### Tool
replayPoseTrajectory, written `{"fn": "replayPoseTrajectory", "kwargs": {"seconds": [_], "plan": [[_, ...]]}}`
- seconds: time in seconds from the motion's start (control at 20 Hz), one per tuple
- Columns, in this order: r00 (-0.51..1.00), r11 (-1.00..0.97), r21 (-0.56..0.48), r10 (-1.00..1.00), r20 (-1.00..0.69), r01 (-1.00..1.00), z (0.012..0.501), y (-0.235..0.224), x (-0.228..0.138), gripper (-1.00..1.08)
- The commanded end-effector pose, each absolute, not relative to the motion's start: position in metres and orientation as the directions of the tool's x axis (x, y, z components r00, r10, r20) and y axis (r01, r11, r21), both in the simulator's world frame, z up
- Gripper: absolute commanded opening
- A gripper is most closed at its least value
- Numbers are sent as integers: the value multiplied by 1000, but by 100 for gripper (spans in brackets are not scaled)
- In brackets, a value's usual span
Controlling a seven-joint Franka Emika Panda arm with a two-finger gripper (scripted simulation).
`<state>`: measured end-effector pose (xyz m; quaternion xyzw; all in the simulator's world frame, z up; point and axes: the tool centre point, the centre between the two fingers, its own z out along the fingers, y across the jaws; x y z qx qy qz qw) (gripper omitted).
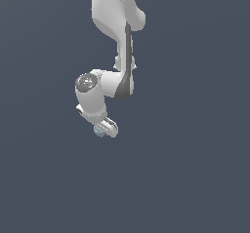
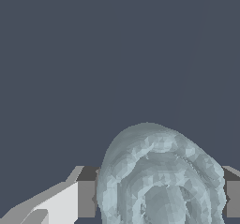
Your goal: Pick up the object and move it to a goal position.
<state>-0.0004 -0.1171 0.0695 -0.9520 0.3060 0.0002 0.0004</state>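
Note:
The object (image 1: 100,131) is a tiny pale blue-grey ridged knob under the white arm's hand in the exterior view. In the wrist view it looms large (image 2: 157,162) and fills the gap between the two grey finger pads (image 2: 87,192). My gripper (image 1: 104,128) points down and is shut on the object, with a pad touching each side of it (image 2: 159,197). No goal marker shows in either view. I cannot tell whether the object rests on the floor or hangs above it.
A plain dark blue-grey floor (image 1: 195,178) fills both views. The white arm (image 1: 114,17) comes down from the exterior view's top centre. Nothing else shows.

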Motion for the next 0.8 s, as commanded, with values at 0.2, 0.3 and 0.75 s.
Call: {"fn": "replayPoseTrajectory", "kwargs": {"seconds": [0.2, 0.3, 0.75], "plan": [[812, -812, -1, -583, 0, -583, 94, -176, -21, -100], [812, -812, -1, -583, 0, -583, 99, -188, -25, -100], [812, -812, 0, -583, 0, -583, 107, -208, -30, -100]]}}
